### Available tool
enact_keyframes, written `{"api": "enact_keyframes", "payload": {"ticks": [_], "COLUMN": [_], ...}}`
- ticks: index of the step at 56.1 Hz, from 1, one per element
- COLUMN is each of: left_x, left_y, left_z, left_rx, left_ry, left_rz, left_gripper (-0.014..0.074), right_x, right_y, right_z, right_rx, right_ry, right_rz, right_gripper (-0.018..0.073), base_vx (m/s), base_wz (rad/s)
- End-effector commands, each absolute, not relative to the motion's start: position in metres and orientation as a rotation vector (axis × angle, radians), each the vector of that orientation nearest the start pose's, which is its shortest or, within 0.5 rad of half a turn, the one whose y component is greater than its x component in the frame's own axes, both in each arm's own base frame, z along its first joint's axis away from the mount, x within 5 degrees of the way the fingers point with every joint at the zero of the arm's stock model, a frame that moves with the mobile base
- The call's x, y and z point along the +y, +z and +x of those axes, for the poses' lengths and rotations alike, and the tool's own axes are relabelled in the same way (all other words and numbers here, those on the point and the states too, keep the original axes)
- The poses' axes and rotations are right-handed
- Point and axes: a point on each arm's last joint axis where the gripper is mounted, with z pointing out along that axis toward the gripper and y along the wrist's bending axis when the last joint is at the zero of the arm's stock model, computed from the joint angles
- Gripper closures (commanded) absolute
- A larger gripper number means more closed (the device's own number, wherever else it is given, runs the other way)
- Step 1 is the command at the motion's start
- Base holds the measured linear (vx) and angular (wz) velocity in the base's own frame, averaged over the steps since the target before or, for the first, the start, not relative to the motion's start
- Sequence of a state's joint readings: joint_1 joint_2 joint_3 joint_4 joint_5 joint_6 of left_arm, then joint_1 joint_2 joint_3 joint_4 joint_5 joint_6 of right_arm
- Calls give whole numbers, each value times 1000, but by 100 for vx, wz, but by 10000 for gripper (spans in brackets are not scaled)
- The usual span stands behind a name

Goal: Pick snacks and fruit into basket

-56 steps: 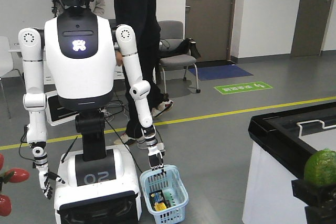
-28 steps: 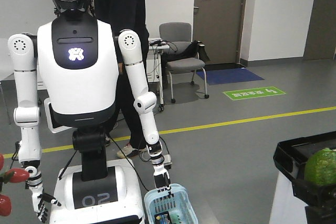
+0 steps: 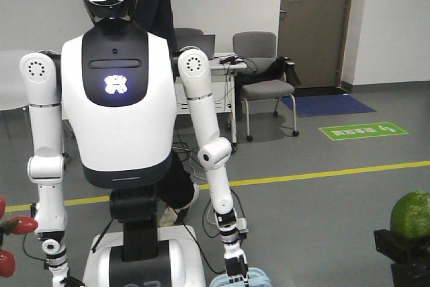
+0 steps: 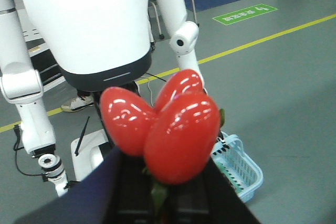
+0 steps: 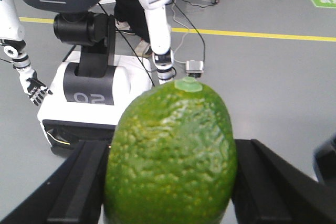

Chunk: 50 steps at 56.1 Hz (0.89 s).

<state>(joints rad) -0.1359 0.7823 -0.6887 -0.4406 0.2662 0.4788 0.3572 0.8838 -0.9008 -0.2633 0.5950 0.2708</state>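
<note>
We see the left gripper [image 4: 157, 192] clamped on glossy red fruit [image 4: 163, 127], the right gripper [image 5: 168, 182] squeezing bumpy green fruit [image 5: 170, 156]; light-blue plastic basket [image 4: 239, 163] sits beyond the left jaws.

Gripped a cluster of glossy red, rounded fruit [image 4: 168, 129] with the black left gripper [image 4: 160, 195], jaws closed from either side on the green stem below the cluster. Held the dark fingers [image 4: 131, 198] low in the left wrist view, with the fruit standing up above their tips. Clamped a bumpy-skinned green fruit [image 5: 170, 158] in the black right gripper [image 5: 170, 203], one flat finger [image 5: 79, 182] pressed against each flank. Carried that fruit upright, stem end on top and well above the fingertips. Showed both loads at the edges of the front view: red fruit at far left, green fruit above the right gripper's black body at far right.
</note>
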Motion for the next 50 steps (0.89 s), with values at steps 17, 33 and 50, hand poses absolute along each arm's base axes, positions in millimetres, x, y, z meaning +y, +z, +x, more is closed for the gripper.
{"api": "enact_keyframes", "payload": {"ticks": [17,33,50], "left_x": [-30,-30,-30], "left_y": [364,364,364], "left_z": [162,162,162], "left_rx": [1704,1704,1704], "left_ry": [-149,-149,-149], "left_rz": [205,205,205], "left_gripper": [596,596,596], "right_x": [50,50,50], "right_y": [390,390,390], "right_z": [172,172,172], "right_rx": [1908,1908,1908], "right_ry": [113,113,113], "right_rz": [-227,-227,-227], "right_gripper": [568,568,568], "base_vx": [32,25,16], "base_wz": [40,25,7]}}
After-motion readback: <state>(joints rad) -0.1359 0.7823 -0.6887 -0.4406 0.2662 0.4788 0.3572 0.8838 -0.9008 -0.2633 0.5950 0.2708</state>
